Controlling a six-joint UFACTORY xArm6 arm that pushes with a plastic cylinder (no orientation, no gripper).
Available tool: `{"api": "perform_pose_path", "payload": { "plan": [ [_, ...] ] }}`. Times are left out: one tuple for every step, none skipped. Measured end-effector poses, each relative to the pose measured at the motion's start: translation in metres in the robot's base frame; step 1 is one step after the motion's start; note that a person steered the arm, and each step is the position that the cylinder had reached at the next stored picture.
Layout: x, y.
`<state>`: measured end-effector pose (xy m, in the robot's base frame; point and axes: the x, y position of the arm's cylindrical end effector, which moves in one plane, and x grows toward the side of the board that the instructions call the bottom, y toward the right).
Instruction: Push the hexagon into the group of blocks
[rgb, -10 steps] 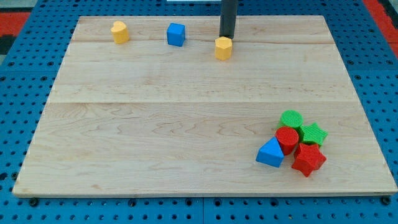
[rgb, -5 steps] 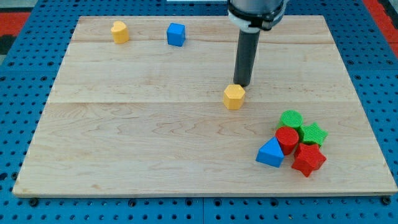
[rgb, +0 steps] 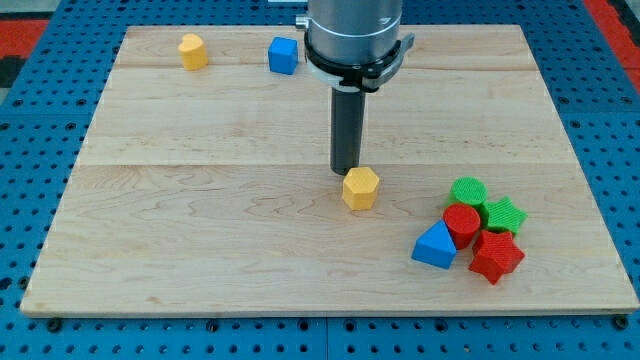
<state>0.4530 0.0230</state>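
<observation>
A yellow hexagon block lies near the middle of the wooden board. My tip is just above and slightly left of it, touching or nearly touching its upper left edge. The group of blocks sits at the view's lower right: a green cylinder, a green star, a red cylinder, a red star and a blue triangular block. The hexagon is well to the left of and above the group, apart from it.
A second yellow block and a blue cube sit near the view's top left edge of the board. The board lies on a blue perforated table.
The hexagon has moved from the view's top centre down toward the middle, then slightly left. My tip followed it down and the arm's body now shows more.
</observation>
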Motion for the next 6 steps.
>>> {"api": "perform_pose_path", "payload": {
  "plan": [
    [0.005, 0.053],
    [0.009, 0.039],
    [0.005, -0.013],
    [0.028, -0.013],
    [0.046, 0.054],
    [0.046, 0.070]
  ]
}}
